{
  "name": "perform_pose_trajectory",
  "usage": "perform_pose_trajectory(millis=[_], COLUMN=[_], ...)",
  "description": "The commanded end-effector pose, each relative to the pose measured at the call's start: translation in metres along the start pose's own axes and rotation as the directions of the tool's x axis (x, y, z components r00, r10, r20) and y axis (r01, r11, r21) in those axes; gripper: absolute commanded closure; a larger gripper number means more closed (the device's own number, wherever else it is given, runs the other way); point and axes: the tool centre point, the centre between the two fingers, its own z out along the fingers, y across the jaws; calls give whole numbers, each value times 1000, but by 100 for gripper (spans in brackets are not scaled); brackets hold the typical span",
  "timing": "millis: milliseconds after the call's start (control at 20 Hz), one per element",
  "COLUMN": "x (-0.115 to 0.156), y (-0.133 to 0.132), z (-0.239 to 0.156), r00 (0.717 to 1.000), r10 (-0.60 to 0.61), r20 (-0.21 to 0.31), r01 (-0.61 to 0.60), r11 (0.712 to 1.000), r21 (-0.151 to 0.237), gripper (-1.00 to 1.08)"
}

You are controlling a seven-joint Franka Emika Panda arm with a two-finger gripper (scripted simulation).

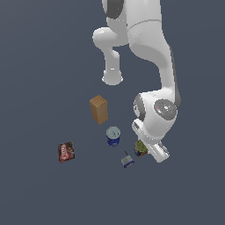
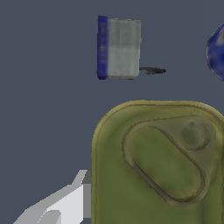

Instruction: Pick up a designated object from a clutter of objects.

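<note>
The designated tin [image 2: 157, 170] fills much of the wrist view, showing its yellow-green rounded-rectangular top with a pull-tab shape. In the exterior view the tin [image 1: 139, 148] stands on the floor, partly covered by my hand. My gripper [image 1: 144, 151] is lowered over it. Only one pale finger [image 2: 65, 205] shows, right beside the tin's side; the other finger is out of view. The rest of the clutter lies around it: a tan block [image 1: 99, 109], a blue cup [image 1: 113, 136], a red-brown packet [image 1: 66, 151] and a small blue-grey item [image 1: 127, 161].
The blue-grey item [image 2: 119, 48] lies just beyond the tin in the wrist view, and the blue cup's edge [image 2: 216, 52] shows at the frame's side. The arm's base [image 1: 112, 78] stands behind the clutter. The floor is plain dark grey.
</note>
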Motion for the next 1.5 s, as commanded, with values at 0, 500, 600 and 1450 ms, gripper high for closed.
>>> perform_pose_trajectory(millis=[0, 500, 600, 1450], x=[3, 43, 57, 189], y=[1, 23, 30, 100], z=[-4, -52, -68, -228], r00=[1000, 1000, 1000, 1000], r10=[1, 1, 1, 2], r20=[-1, 0, 0, 2], r01=[-1, -1, -1, -2], r11=[1000, 1000, 1000, 1000], r21=[2, 2, 2, 3], gripper=[108, 108, 108, 108])
